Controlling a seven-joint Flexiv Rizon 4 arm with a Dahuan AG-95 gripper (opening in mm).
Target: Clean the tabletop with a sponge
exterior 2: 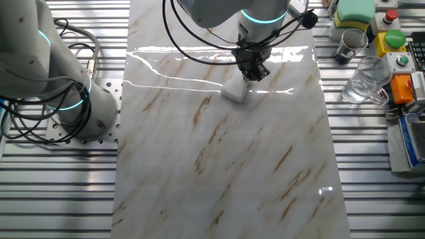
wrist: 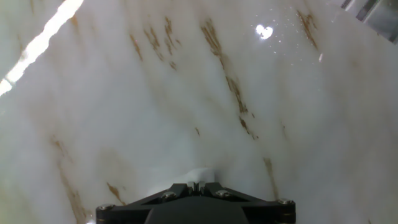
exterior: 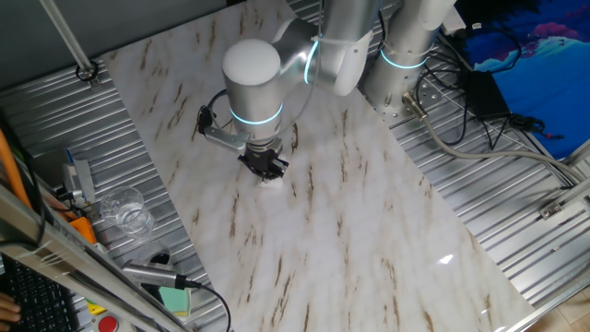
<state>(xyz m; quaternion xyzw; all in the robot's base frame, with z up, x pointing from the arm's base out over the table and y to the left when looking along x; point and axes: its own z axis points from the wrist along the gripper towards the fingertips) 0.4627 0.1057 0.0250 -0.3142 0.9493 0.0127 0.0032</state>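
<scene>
Item: sponge (exterior 2: pixel 234 91). Small white block, irregular edges, lying on the desk (exterior 2: pixel 219 172) toward the far end of the marble slab in the other fixed view, roughly midway across its width. In one fixed view it shows only as a white sliver under the end effector (exterior: pixel 265 169).

Handling, judged: light, soft, compressible; likely to deform under pinch and to drag rather than slide if damp. Not fragile. Glossy slab beneath looks slick, so a loose block could skate away when pushed.

Grasp point, judged: across the short sides at mid-height, deep enough that downward pressure does not squeeze it out.

End effector (exterior 2: pixel 254 72): directly above and touching or just at the sponge's far edge. Fingers appear close together, but whether they pinch the sponge cannot be told; the hand view shows only a white edge (wrist: pixel 198 174) at the base of the housing.

Also present: glass (exterior 2: pixel 364 83), right of slab, well apart.
</scene>
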